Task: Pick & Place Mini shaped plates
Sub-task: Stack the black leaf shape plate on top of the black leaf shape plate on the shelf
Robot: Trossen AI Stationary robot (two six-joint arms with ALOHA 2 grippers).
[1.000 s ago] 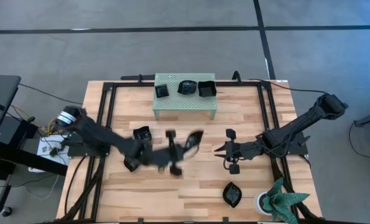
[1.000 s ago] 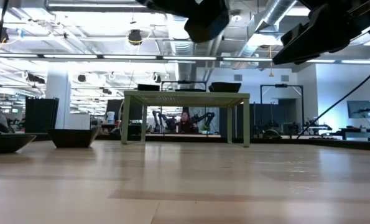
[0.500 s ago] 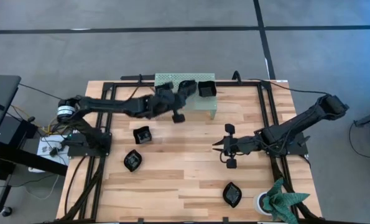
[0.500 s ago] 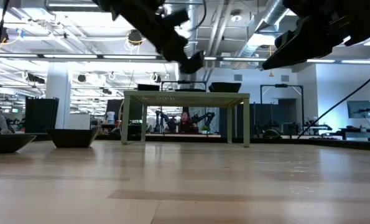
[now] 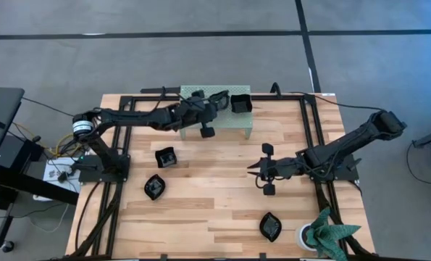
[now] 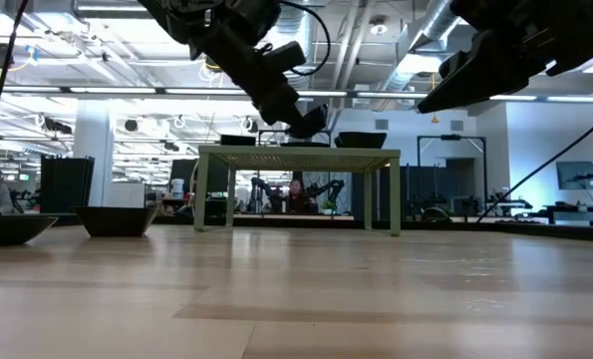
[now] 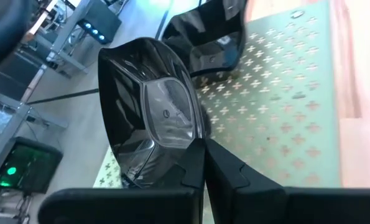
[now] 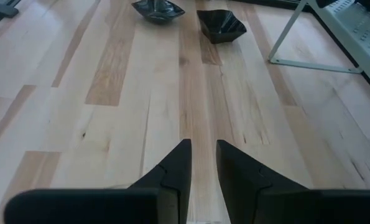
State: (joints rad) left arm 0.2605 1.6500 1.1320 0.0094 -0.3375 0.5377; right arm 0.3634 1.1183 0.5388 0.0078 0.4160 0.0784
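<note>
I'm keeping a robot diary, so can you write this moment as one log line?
left gripper: shut on black dish, over green stand | right gripper: empty, jaws slightly apart, above table

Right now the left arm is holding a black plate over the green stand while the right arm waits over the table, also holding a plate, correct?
Not quite: the right gripper holds nothing; the right wrist view shows only bare table between its fingers. The left gripper does hold a black plate over the green stand.
</note>
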